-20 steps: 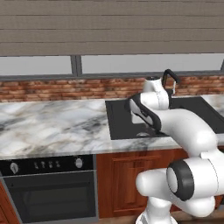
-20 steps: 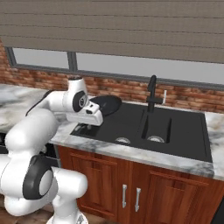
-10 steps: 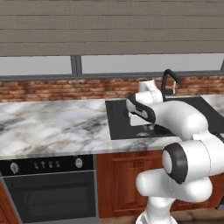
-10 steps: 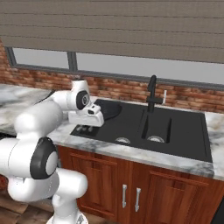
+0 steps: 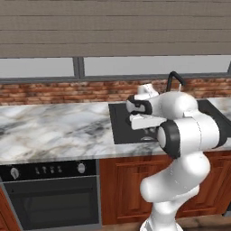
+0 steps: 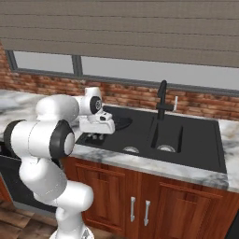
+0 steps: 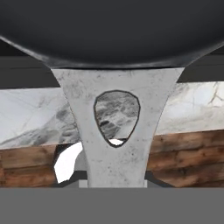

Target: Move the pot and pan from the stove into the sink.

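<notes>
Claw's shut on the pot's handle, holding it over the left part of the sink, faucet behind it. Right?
Not quite. The claw is shut on the pan, not a pot: the hand view shows a dark shallow pan with its grey handle. The rest holds: it hangs over the sink's left part, faucet behind.

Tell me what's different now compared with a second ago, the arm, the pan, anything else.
The arm reached forward, moving the pincer and the pan a little farther out over the sink and lower. The pan also went from tilted up on edge to nearly level. The pincer kept its hold on the pan's handle; nothing was let go. Sink, faucet and counter stayed as they were.
</notes>
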